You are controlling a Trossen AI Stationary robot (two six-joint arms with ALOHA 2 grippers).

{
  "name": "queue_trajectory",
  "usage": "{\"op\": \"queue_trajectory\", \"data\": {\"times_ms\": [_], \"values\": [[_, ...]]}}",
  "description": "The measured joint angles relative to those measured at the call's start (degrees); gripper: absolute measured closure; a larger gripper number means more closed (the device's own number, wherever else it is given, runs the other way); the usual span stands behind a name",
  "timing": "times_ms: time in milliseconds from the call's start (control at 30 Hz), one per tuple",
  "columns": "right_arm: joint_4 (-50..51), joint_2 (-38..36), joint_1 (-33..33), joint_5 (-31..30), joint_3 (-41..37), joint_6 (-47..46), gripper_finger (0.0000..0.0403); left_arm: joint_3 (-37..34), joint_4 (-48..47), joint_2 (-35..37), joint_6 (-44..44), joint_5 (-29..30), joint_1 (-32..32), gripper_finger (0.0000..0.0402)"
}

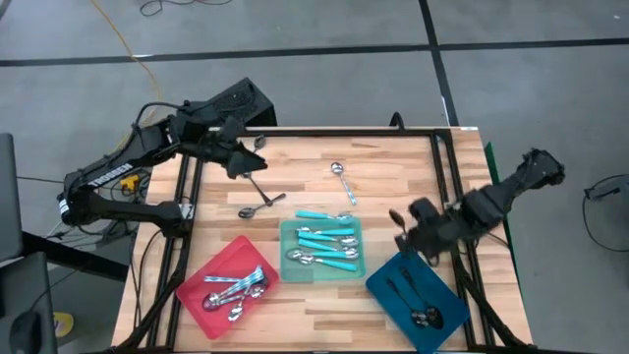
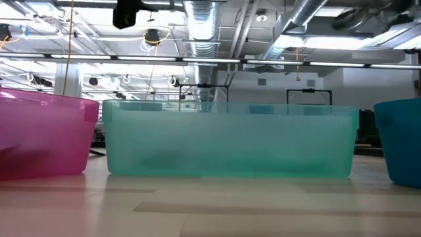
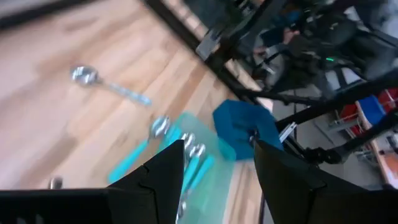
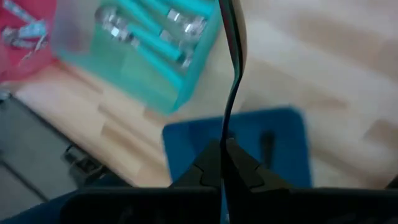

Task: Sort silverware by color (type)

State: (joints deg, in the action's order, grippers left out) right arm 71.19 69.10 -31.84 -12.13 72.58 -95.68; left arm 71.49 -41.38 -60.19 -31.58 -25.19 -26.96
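while the right pincer (image 4: 225, 163), clamped on a dark spoon (image 4: 231, 74) hanging lengthwise from its tips, hovers over the blue tray (image 1: 385, 285), the left pincer (image 1: 239, 157) waits spread and empty above the surface's far-left loose spoons.

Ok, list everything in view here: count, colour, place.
table: one, light wood
red tray: one, left of the teal tray
teal tray: one, middle
blue tray: one, right
silver spoons: several, in the red tray
loose silver spoon: one, on bare wood
turquoise-handled spoons: several, in the teal tray; one beside its far edge
dark spoons: a few, in the blue tray
loose dark spoons: about three, near the left arm
left end effector: open, empty
right end effector: shut on a dark spoon, above the blue tray
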Motion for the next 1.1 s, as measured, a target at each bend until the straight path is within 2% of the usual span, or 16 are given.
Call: {"op": "queue_trajectory", "data": {"times_ms": [133,233,400,500,633,700,767,833,933,1100], "values": [[-1.4,1.5,-6.2,-1.3,0.0,-5.3,0.0382,0.0,-3.3,-1.1,0.1,2.7,1.1,0.0226],[-1.6,2.6,-9.5,0.8,0.0,-7.5,0.0382,0.0,-6.6,-2.1,0.2,6.6,1.8,0.0226],[-2.8,2.9,-13.3,1.8,0.0,-10.8,0.0382,0.0,-5.0,-3.0,1.1,10.9,5.5,0.0226],[-1.8,3.1,-15.0,2.0,0.0,-12.9,0.0382,0.0,3.4,-2.9,3.9,16.7,9.8,0.0226],[-1.8,3.4,-16.6,3.2,0.0,-14.8,0.0382,0.0,20.4,-2.2,4.3,21.4,14.1,0.0226],[-1.9,3.5,-17.6,0.4,0.0,-15.8,0.0382,0.0,28.4,-2.1,1.8,24.2,15.7,0.0226],[-1.6,4.5,-18.5,-4.0,0.0,-16.4,0.0382,0.0,32.3,-2.2,1.1,27.2,16.9,0.0226],[-1.7,5.5,-19.0,-6.1,0.0,-15.0,0.0382,0.0,31.8,-2.4,1.0,29.5,17.5,0.0226],[-1.6,7.3,-19.3,-6.2,0.0,-13.6,0.0382,0.0,25.2,-2.5,0.4,30.5,17.2,0.0226],[-3.8,9.5,-19.6,0.5,0.0,-15.1,0.0382,0.0,12.9,-2.5,-2.9,30.5,16.6,0.0226]]}}
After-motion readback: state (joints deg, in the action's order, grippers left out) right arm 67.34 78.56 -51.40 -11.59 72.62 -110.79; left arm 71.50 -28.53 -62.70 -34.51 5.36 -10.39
